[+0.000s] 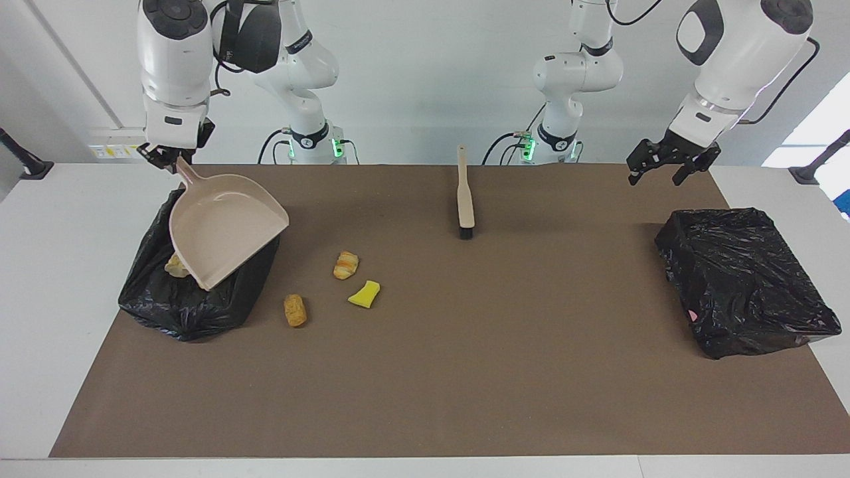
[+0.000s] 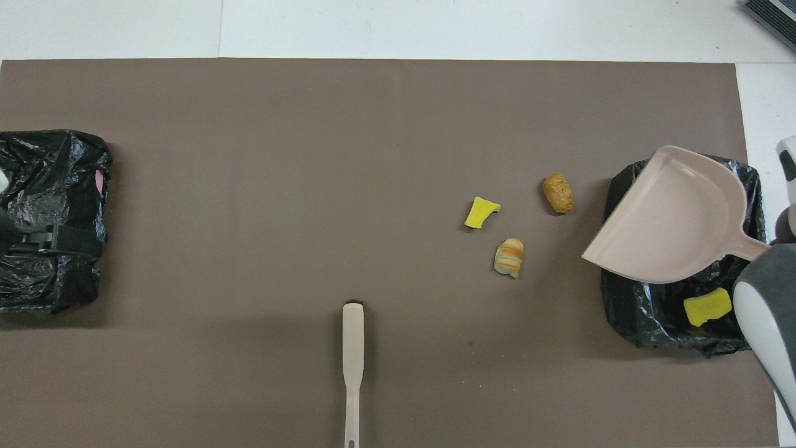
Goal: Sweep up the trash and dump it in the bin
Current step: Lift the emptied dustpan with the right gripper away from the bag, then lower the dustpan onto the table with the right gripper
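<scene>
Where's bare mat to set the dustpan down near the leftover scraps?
Bare mat runs from the brush to the closed black bag, and along the mat edge farthest from the robots. It is crowded between the open bin and the three loose scraps, where the dustpan hangs from the right gripper.

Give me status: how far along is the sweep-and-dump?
Partly done. Done: some scraps lie in the bin. In hand: right gripper holds the empty dustpan over that bin. Left: three scraps on the mat; brush lies unheld; left gripper open, over the mat.
</scene>
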Available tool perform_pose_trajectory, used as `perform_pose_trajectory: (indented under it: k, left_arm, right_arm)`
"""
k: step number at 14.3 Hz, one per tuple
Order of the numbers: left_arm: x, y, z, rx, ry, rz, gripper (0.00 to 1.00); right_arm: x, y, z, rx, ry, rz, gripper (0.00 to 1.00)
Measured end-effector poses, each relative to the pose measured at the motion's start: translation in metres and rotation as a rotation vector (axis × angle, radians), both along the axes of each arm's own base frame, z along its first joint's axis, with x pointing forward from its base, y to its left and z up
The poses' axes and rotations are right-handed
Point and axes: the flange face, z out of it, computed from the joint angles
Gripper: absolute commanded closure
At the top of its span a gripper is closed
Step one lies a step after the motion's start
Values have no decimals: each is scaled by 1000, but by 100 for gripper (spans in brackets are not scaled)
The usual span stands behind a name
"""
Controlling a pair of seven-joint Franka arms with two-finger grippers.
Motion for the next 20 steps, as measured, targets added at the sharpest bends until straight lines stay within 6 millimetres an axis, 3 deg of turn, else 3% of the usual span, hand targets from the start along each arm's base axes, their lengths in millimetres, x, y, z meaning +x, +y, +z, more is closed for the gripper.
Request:
perform_pose_trajectory:
  k: [2,4,8,11,15,20]
  left_arm:
    - [-3,1,32,1,-14,-1,0]
    - [0,-1,47,0,-29,-5,0]
    - [10,-2,36,0,-4,-8,0]
    - [14,-2,34,0,-1,-9,0]
    - [15,-4,35,0,3,-14,0]
    - [15,-5,34,0,10,-16,0]
  right_arm:
    - [-1,19,-3,86,-44,-157,100]
    - [-2,52,-5,109,-77,-263,100]
    - [10,118,-25,173,-146,-442,100]
    - [28,180,-59,196,-212,-519,100]
    - [36,269,-105,229,-271,-632,100]
    - [48,359,-132,299,-307,-774,100]
